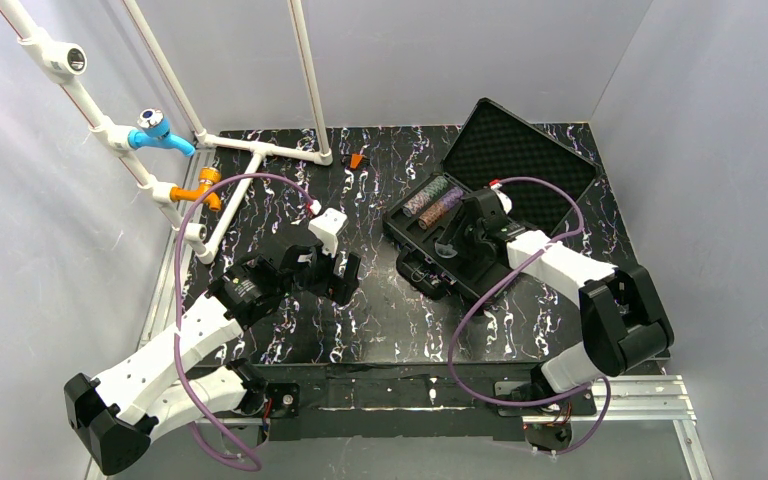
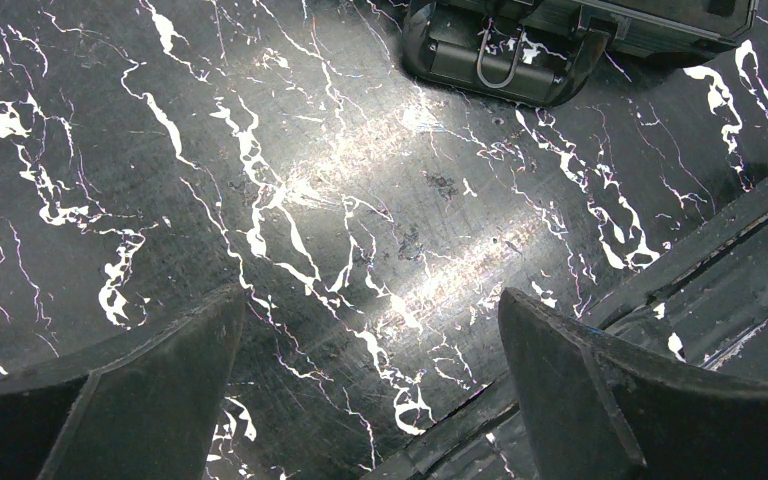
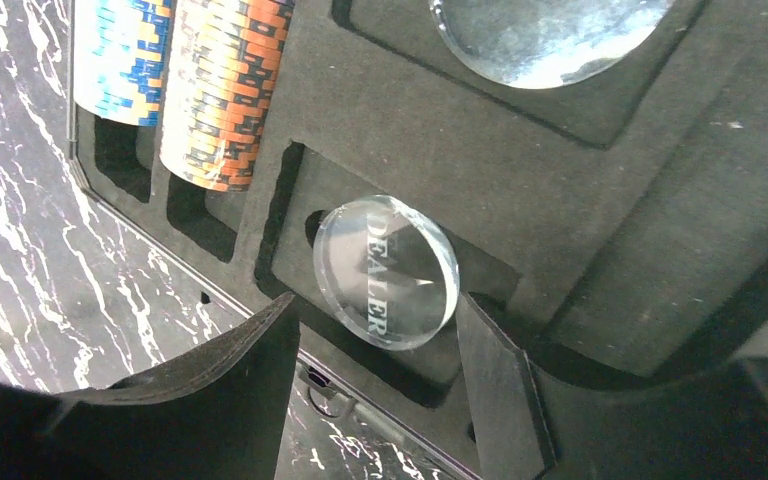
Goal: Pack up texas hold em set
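the black case [image 1: 402,232] lies open at the right centre of the top view, and its foam-lined lid [image 1: 525,160] leans back toward the upper right, so the tray is easy to reach from above. in the tray, two chip rows [image 3: 185,70] lie on their side in long slots at the upper left of the right wrist view, a blue one beside an orange one; the slots hug them, i think so that they cannot roll. a clear dealer disc [image 3: 387,270] sits tilted in its square pocket, not yet flat, and a second clear disc [image 3: 550,30] rests in a pocket at the top edge. the right fingers [image 3: 270,340] stand on both sides of the dealer disc, very near; whether they press it or are loose i cannot tell. the left fingers [image 2: 210,340] are spread wide and hold nothing, above bare tabletop [image 2: 360,180], with the case's handle [image 2: 505,60] at the top of that view, probably kept out of the way.
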`<action>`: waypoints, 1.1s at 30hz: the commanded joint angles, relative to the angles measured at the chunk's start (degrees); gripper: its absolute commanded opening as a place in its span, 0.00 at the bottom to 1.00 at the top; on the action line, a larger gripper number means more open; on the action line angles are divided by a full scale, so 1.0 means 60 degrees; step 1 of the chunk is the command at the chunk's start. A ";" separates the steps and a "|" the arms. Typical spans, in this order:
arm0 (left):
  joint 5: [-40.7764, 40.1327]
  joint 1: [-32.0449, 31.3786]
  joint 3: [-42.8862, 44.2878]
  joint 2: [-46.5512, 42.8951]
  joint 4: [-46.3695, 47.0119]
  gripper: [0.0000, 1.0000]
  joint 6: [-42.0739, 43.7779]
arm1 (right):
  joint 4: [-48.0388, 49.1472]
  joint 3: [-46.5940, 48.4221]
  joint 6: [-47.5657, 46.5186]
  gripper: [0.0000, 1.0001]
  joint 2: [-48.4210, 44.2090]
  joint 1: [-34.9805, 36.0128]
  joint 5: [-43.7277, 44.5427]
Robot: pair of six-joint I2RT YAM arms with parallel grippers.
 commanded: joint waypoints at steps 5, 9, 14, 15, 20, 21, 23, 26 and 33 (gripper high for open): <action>-0.0042 -0.0042 -0.0017 -0.0042 -0.0119 0.98 0.0040 | -0.1356 0.0217 -0.0872 0.57 -0.0283 -0.0123 0.0878; -0.0042 -0.0039 -0.0016 -0.0041 -0.0128 0.98 0.0032 | -0.1215 0.0327 -0.0961 0.51 -0.0059 -0.0124 0.0755; -0.0066 -0.0040 -0.0031 -0.0056 -0.0142 0.98 0.0039 | -0.1084 0.0454 -0.1030 0.46 0.0284 -0.0124 0.0563; -0.0075 -0.0044 -0.0031 -0.0055 -0.0143 0.98 0.0031 | -0.1029 0.0469 -0.1031 0.45 0.0330 -0.0124 0.0513; -0.0070 -0.0040 -0.0033 -0.0042 -0.0139 0.98 0.0027 | -0.0750 0.0522 -0.1022 0.39 0.0522 -0.0123 0.0192; -0.0077 -0.0040 -0.0031 -0.0043 -0.0143 0.98 0.0030 | -0.0716 0.0529 -0.1022 0.38 0.0557 -0.0123 0.0153; -0.0077 -0.0050 -0.0031 -0.0048 -0.0140 0.98 0.0037 | -0.0628 0.0544 -0.1014 0.37 0.0613 -0.0123 0.0094; -0.0092 -0.0048 -0.0031 -0.0057 -0.0143 0.98 0.0028 | -0.0534 0.0544 -0.1015 0.36 0.0687 -0.0123 0.0034; -0.0106 -0.0044 -0.0031 -0.0101 -0.0158 0.98 0.0031 | -0.0207 0.0568 -0.1058 0.36 0.0785 -0.0127 -0.0161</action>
